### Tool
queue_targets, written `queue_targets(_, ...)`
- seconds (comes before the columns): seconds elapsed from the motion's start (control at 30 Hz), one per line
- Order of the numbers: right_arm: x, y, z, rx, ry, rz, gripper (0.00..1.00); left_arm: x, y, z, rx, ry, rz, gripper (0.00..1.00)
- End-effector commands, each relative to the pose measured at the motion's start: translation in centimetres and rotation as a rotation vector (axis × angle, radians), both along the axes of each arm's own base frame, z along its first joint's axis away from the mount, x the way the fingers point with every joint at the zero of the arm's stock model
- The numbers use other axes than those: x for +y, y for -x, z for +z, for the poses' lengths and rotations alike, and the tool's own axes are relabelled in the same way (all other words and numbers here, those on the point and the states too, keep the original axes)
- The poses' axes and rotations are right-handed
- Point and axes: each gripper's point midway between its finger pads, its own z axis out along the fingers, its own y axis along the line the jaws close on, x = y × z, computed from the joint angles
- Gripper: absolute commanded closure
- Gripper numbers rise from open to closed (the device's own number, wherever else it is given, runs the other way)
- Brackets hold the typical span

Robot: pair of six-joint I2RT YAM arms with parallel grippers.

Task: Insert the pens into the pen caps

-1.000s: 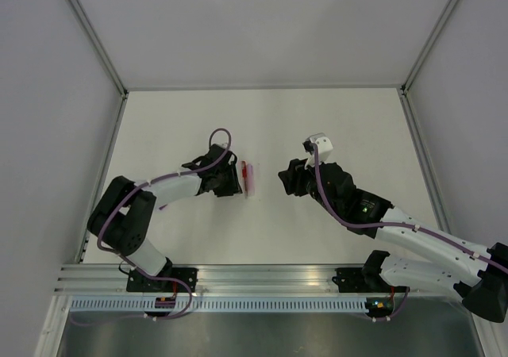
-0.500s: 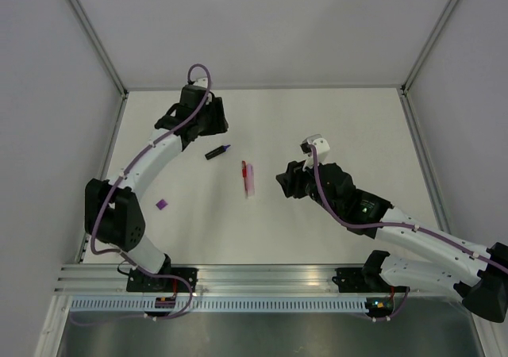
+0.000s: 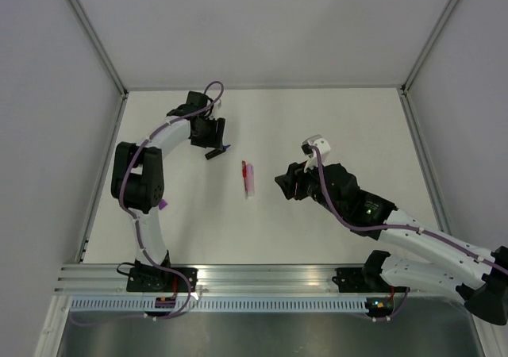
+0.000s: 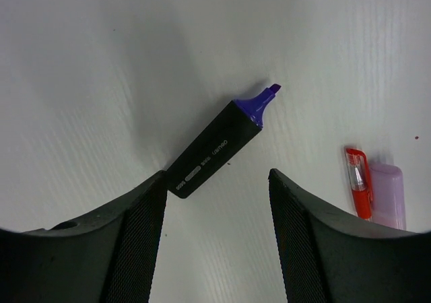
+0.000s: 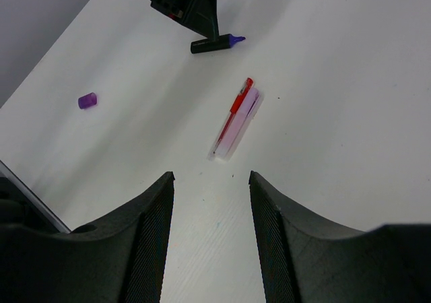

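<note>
Well left of the red pen [image 3: 244,171] and nearer the arm bases, a purple cap [image 3: 163,204] lies alone, clear of the left arm's elbow. Left of the red pen and a little farther back, the left gripper [image 3: 213,137] hangs released, its jaws spread above the rear end of a black highlighter [image 4: 214,149] with a bare purple tip, flat on the white table [image 3: 333,127]. A pale pink pen [image 3: 250,182] touches the red pen's right side. Near it on the right, the right gripper [image 5: 211,175] hovers, jaws apart, holding nothing.
</note>
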Motion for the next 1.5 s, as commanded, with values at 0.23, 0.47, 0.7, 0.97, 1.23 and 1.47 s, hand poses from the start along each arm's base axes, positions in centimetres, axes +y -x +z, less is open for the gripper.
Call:
queue_targets(0.23, -0.1, 0.7, 1.7, -0.055, -0.039, 0.046, 0.45, 0.6, -2.6, -3.5, 0.026, -0.115, -0.097, 0.34)
queue_targets(0.47, 0.0, 0.7, 1.7, -0.053, -0.035, 0.051, 0.45, 0.4, -1.4, -5.1, 0.073, -0.135, -0.143, 0.36)
queue_targets(0.7, 0.0, 0.8, 1.7, -0.053, -0.037, 0.054, 0.45, 0.5, -0.5, -6.0, 0.127, -0.155, -0.126, 0.45)
queue_targets(0.97, -0.1, 0.8, 1.8, -0.056, -0.038, 0.053, 0.45, 0.7, 0.2, -6.9, 0.196, -0.167, -0.107, 0.6)
queue_targets(1.23, 0.1, 0.8, 1.6, -0.06, -0.04, 0.056, 0.44, 0.7, 1.3, -7.4, 0.24, -0.148, -0.039, 0.93)
queue_targets(1.47, 0.8, 0.5, 0.5, -0.054, -0.023, 0.074, 0.44, -0.7, 1.3, -5.0, 0.185, -0.034, 0.067, 0.98)
